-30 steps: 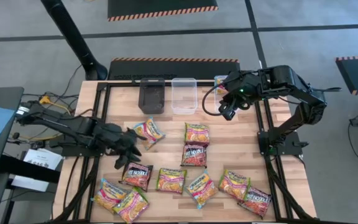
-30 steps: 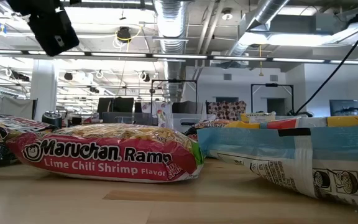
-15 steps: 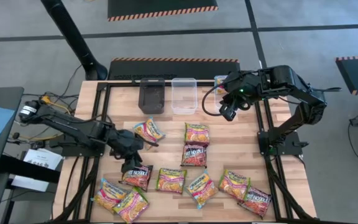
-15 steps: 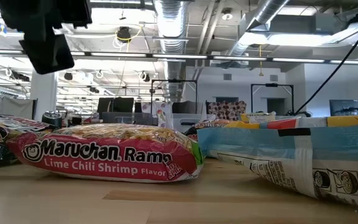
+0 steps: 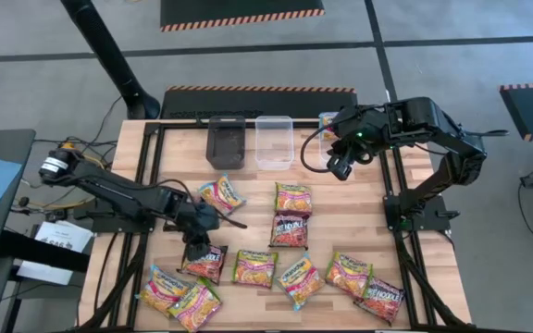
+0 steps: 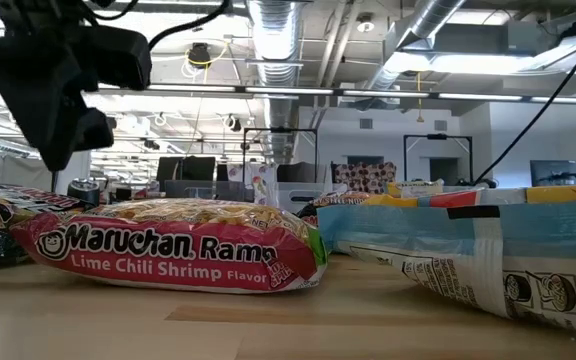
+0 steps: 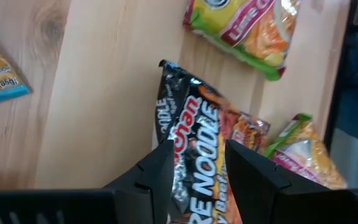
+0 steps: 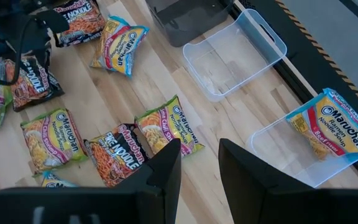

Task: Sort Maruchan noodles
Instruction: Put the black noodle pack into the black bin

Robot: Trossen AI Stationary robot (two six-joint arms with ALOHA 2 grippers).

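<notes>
"Maruchan Ramen Lime Chili Shrimp Flavor" is read on a packet (image 6: 173, 245) lying on the wooden table (image 5: 350, 227). The left gripper (image 7: 194, 163), fingers parted, is held over a dark "Fire Noodle" packet (image 5: 204, 260). The right gripper (image 8: 199, 158), also parted and empty, is held above the clear tubs (image 5: 274, 141).
</notes>
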